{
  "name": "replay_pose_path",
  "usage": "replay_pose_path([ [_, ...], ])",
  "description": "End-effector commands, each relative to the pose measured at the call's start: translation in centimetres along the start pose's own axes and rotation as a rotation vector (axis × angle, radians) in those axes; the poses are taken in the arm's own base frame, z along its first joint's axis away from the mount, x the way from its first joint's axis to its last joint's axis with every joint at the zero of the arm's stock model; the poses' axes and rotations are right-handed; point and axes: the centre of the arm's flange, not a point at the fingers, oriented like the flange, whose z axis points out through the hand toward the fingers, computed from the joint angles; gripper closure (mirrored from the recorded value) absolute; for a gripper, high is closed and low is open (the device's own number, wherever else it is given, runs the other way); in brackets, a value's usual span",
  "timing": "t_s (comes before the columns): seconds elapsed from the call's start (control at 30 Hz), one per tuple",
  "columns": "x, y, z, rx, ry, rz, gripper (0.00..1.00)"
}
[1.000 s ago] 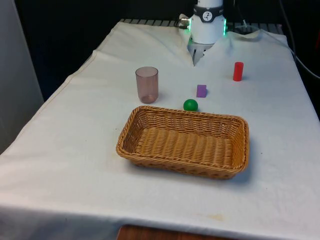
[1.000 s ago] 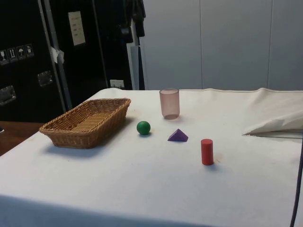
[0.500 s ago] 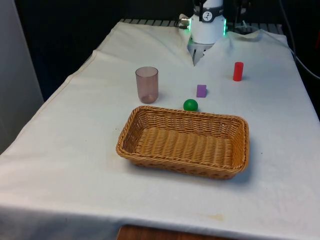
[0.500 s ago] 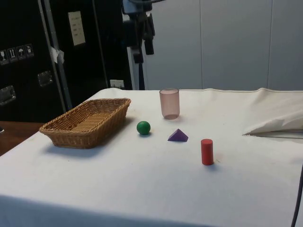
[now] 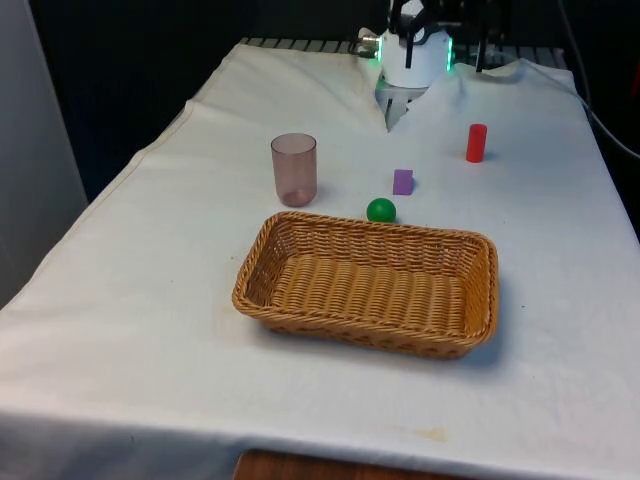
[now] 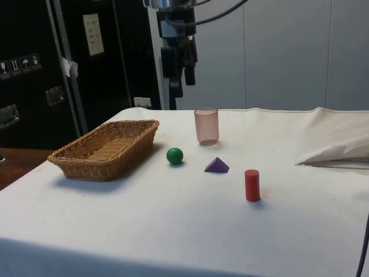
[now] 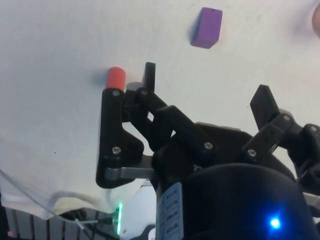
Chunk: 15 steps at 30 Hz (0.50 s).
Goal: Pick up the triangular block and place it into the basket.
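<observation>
Upper middle of the side frame: gripper (image 6: 183,81) hangs high over the table (image 6: 173,219), fingers spread apart, carrying nothing. Purple triangular block (image 6: 217,165) sits on the cloth centre frame, between the green ball (image 6: 174,156) on its left and the red cylinder (image 6: 252,185) lower right, apart from both. Basket (image 6: 104,151) is mid left, nothing in it as far as I can see. Pink cup (image 6: 206,126) stands just behind the block. Front frame puts the block (image 5: 403,181) right of centre, the ball (image 5: 380,210) just below it, near the basket's far rim (image 5: 372,231). Wrist frame has the block (image 7: 206,27) up top, ahead of the fingertips and offset from the gap, so approach isn't lined up yet. Risks: sloped faces, so fingers closing on them would likely squeeze the block out; better across the flat sides. A sloppy descent could knock the ball rolling or clip the cup, both close by.
</observation>
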Motion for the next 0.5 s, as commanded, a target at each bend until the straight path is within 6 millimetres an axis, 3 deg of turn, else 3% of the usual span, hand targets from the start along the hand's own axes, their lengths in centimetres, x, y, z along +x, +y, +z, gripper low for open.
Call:
replay_pose_path([
  [0.0, -0.4, 0.1, 0.3, -0.005, 0.016, 0.008, 0.00],
  [0.47, -2.0, 0.0, 2.8, 0.006, 0.039, 0.018, 0.00],
])
